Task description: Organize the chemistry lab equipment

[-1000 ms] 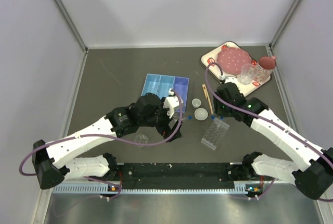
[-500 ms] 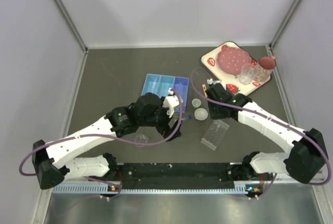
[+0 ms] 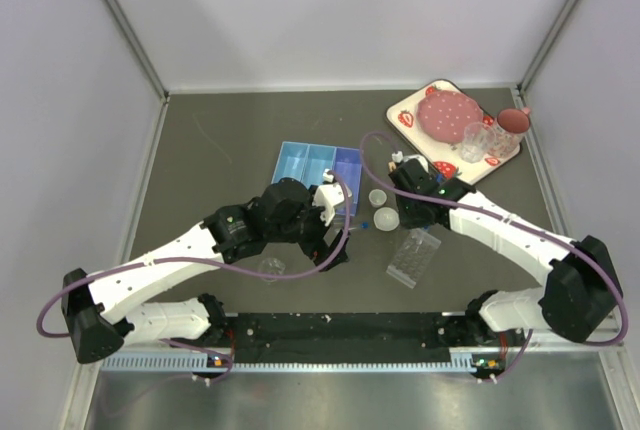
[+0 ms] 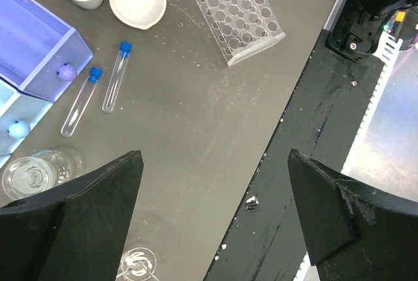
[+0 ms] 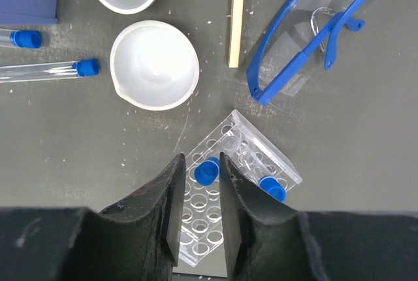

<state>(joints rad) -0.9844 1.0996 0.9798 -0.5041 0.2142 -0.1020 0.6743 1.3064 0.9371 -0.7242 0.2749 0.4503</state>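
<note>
My right gripper (image 5: 200,160) hangs over the far end of the clear well rack (image 5: 215,229). Its jaws stand a narrow gap apart. Two blue-capped tubes stand in the rack: one cap (image 5: 206,170) shows between my fingertips with a small gap beside it, the other (image 5: 271,188) sits just right. Two more tubes (image 5: 46,68) lie at left beside two white dishes (image 5: 155,65). A tan wooden stick (image 5: 236,16) lies beyond. My left gripper (image 4: 214,163) is wide open and empty over the table near a small clear dish (image 4: 137,264). The tubes (image 4: 116,75) also show in the left wrist view.
A blue compartment tray (image 3: 318,165) sits mid-table, with small round knobs on its front. Blue safety glasses (image 5: 313,26) lie right of the stick. The strawberry-print tray (image 3: 405,115) with a pink plate stands back right. A black rail (image 4: 326,163) runs along the near edge. Clear glass dishes (image 4: 29,176) sit beside the tray.
My right gripper has shifted slightly left over the rack's far end, now covering the wooden stick in the top view. The left arm has not moved.
</note>
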